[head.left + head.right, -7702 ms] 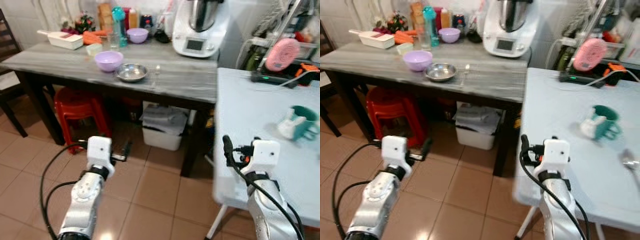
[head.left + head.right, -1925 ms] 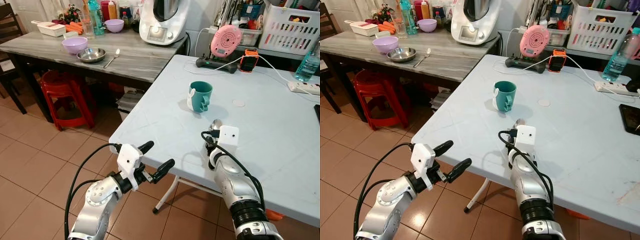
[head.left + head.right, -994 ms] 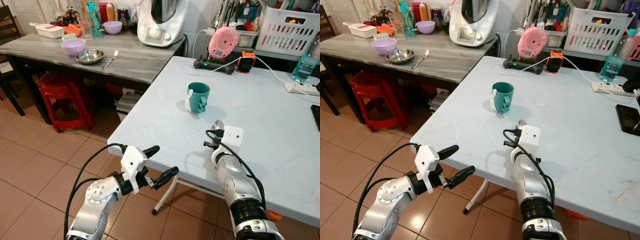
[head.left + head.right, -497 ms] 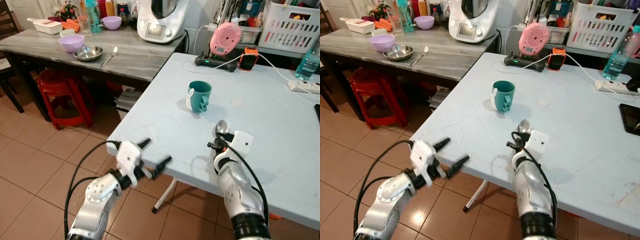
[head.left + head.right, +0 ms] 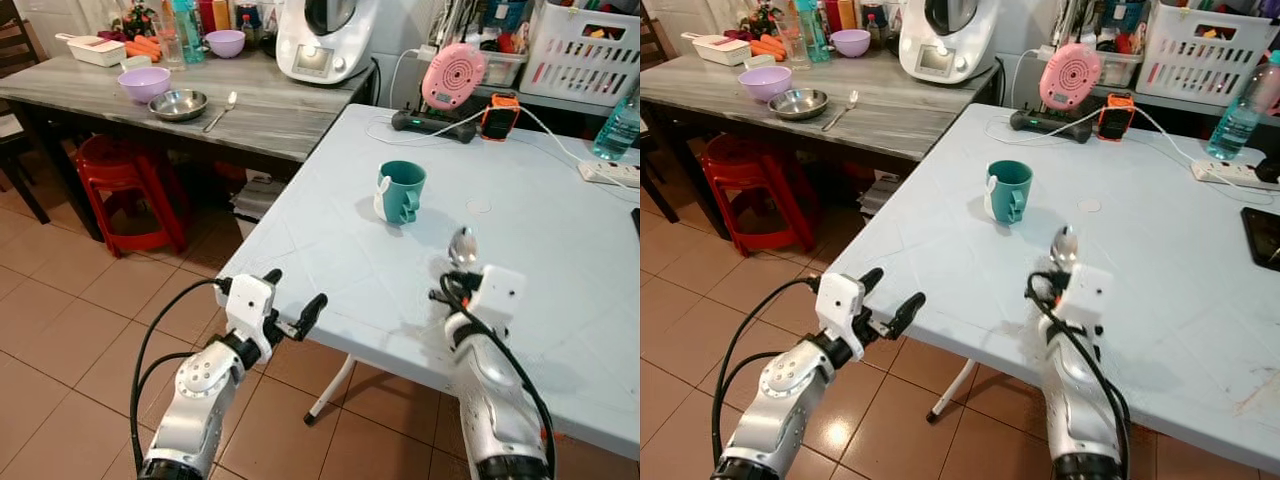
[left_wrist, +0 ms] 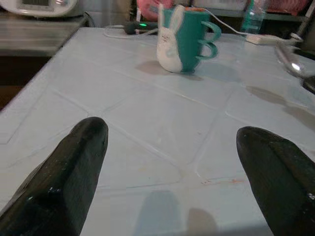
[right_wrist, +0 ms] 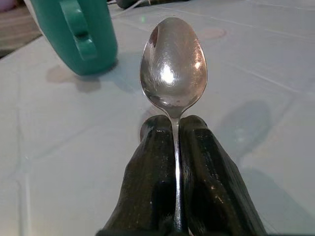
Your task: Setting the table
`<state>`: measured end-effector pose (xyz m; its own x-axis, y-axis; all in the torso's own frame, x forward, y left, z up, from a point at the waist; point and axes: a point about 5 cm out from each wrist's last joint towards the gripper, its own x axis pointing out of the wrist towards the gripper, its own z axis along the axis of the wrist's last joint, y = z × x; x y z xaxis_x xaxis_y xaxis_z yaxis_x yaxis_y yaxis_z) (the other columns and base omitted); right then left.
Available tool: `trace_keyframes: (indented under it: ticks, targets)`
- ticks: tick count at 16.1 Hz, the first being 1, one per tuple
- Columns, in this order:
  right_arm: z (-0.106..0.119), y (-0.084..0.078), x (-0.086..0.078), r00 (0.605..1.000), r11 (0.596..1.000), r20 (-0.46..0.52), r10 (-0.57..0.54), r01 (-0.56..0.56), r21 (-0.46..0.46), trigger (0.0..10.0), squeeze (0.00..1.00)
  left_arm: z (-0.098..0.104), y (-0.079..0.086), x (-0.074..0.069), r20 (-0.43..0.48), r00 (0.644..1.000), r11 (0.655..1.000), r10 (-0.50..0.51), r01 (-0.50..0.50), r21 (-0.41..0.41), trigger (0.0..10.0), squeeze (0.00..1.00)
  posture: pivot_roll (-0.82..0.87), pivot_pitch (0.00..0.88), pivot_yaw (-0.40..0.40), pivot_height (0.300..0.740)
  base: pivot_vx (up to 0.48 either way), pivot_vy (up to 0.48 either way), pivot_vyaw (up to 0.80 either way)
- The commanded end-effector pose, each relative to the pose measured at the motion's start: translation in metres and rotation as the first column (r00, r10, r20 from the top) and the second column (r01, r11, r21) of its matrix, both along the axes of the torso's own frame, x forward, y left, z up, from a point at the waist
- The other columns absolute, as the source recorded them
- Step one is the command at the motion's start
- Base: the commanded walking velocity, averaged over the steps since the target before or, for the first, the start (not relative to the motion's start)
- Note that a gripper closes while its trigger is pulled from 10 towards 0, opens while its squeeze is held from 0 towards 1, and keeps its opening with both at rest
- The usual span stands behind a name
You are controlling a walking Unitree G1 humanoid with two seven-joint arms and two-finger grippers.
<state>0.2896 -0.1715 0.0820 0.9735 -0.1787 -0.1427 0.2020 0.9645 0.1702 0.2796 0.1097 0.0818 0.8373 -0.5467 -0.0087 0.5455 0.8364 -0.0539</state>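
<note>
far left, a grey worktop [image 5: 300, 120] carries a lilac bowl [image 5: 144, 84], a steel dish [image 5: 178, 104] just beside it and a loose spoon [image 5: 220, 111] near the dish; a red stool [image 5: 130, 185] stands under it. the left end effector [image 5: 290, 308] hovers at the near edge of the pale blue worktop [image 5: 330, 250], its two black fingers [image 6: 74, 172] spread well apart, gripping nothing. further in, a teal mug [image 5: 401, 190] with a white rabbit figure on its side stands upright on the pale surface. to its right, nearer the robot, the right end effector [image 7: 174, 132] has its fingers pressed together on the handle of a metal spoon [image 7: 173, 69], bowl pointing away from the wrist, raised above the pale blue worktop near the mug.
</note>
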Motion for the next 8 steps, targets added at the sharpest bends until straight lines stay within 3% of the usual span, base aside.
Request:
trace_keyframes:
  ticks: [1,3,6,8]
  targets:
    - [0.012,-0.001,0.0,0.998,0.999,0.055,0.006,-0.004,-0.032,10.0,0.0,0.002,0.001,0.004,-0.002,1.0,1.0,0.02,-0.02,-0.011,10.0,0.0,-0.09,0.0,-0.006,0.74,0.0,0.0,0.0]
    - [0.015,-0.003,-0.005,0.997,0.999,0.079,0.021,-0.018,-0.048,10.0,0.0,0.002,0.003,0.008,-0.024,0.998,0.996,0.063,-0.064,-0.056,10.0,0.0,-0.09,0.0,-0.003,0.74,0.0,0.0,0.0]
    - [0.012,-0.004,-0.009,0.998,0.999,0.06,0.011,-0.008,-0.038,10.0,0.0,0.003,0.001,0.011,-0.016,0.998,0.996,0.063,-0.064,-0.059,10.0,0.0,-0.09,0.0,0.0,0.74,0.0,0.28,0.0]
    - [0.012,-0.002,-0.01,0.998,0.999,0.06,0.017,-0.014,-0.043,10.0,0.0,0.003,0.0,0.012,-0.013,0.998,0.996,0.062,-0.062,-0.058,10.0,0.0,-0.1,0.0,0.002,0.74,0.0,0.341,-0.71]
